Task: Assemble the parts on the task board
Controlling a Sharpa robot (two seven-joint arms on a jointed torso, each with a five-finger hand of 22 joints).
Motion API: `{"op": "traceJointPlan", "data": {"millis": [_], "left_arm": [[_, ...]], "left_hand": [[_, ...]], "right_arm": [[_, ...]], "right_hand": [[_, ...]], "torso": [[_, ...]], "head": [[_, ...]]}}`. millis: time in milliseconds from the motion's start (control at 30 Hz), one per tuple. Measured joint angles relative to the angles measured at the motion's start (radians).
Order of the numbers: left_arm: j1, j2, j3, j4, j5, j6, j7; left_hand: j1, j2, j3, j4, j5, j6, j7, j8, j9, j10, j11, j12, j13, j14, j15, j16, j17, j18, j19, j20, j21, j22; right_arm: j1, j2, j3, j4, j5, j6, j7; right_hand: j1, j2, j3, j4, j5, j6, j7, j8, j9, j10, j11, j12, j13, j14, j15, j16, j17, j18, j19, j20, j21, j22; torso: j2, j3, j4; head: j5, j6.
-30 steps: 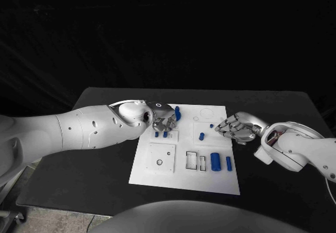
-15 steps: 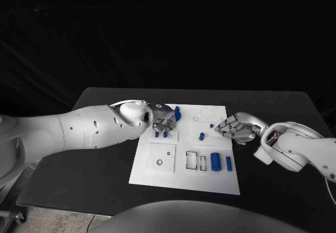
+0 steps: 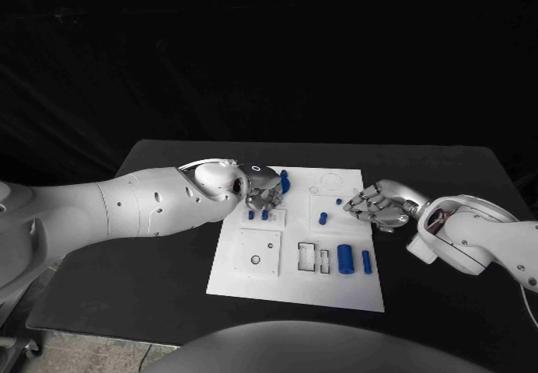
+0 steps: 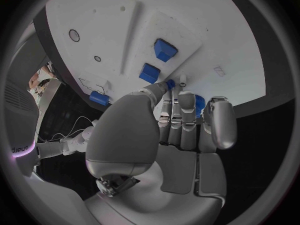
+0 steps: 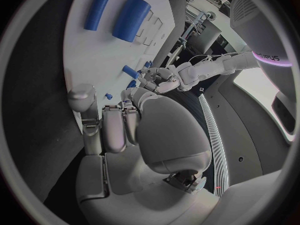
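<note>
The white task board (image 3: pixel 294 273) lies in the middle of the table. My left hand (image 3: pixel 263 195) reaches over its far left part, and thumb and fingers pinch a small blue piece (image 3: pixel 284 181) (image 4: pixel 170 83) down at the board. Two small blue blocks (image 3: pixel 258 215) (image 4: pixel 165 49) sit just beside that hand. My right hand (image 3: pixel 377 205) hovers at the board's right edge with its fingers curled in and nothing in them. A tiny blue piece (image 3: pixel 340 202) (image 5: pixel 109 96) lies by its fingertips, and a blue peg (image 3: pixel 323 218) (image 5: pixel 131 71) stands further in.
Two blue cylinders (image 3: pixel 345 259) (image 3: pixel 367 262) lie side by side at the board's near right, also seen as cylinders (image 5: pixel 132 18) (image 5: pixel 99 7) from the right wrist. Rectangular slots (image 3: pixel 306 257) and a square plate (image 3: pixel 259 252) occupy the near part. Black table (image 3: pixel 146 280) surrounds the board.
</note>
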Motion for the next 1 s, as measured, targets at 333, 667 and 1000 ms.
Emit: {"op": "traceJointPlan", "data": {"millis": [333,667,1000], "left_arm": [[0.0,0.007,0.0,-0.005,-0.018,-0.004,0.0],[0.0,0.009,0.0,0.0,-0.067,-0.004,-0.004],[0.0,0.014,0.0,0.004,-0.128,-0.007,-0.019]], "left_hand": [[0.012,-0.006,0.002,-0.019,0.0,-0.006,-0.006,-0.004,-0.004,0.0,0.0,0.0,-0.001,0.0,0.0,0.0,-0.001,0.0,0.0,0.0,0.0,0.0],[0.016,-0.01,-0.004,-0.032,-0.039,-0.016,-0.016,-0.009,-0.004,0.007,-0.007,0.0,-0.001,-0.004,-0.004,0.0,-0.005,0.0,-0.004,-0.004,-0.004,0.001],[0.026,-0.014,-0.002,-0.068,-0.019,0.032,-0.016,0.021,0.004,0.067,-0.024,0.039,0.024,0.006,-0.02,0.014,0.019,0.0,-0.004,-0.004,0.007,0.001]], "right_arm": [[0.0,0.001,0.0,0.0,0.002,0.002,0.0],[-0.001,0.002,0.0,0.0,0.003,0.002,0.0],[-0.005,0.003,0.0,0.0,0.003,0.002,0.001]], "right_hand": [[0.0,0.0,0.0,0.0,0.0,0.0,0.0,0.0,0.0,0.0,0.0,0.0,0.0,0.0,0.0,0.0,0.0,0.0,0.0,0.0,0.0,0.0],[0.0,0.0,0.005,-0.005,0.0,0.0,0.0,0.0,0.0,0.0,0.0,0.0,0.0,0.0,0.0,0.0,0.0,0.0,0.0,0.0,0.0,0.0],[0.006,-0.006,0.017,-0.017,0.0,0.0,0.0,0.0,0.0,0.0,0.0,0.001,-0.006,0.0,0.0,0.0,0.0,0.0,-0.004,-0.004,-0.004,0.0]], "torso": [[0.0,0.0001,0.0],[0.0,0.0001,-0.0001],[0.0,0.0002,-0.0007]], "head": [[0.002,0.0],[0.003,0.0],[0.005,0.0]]}}
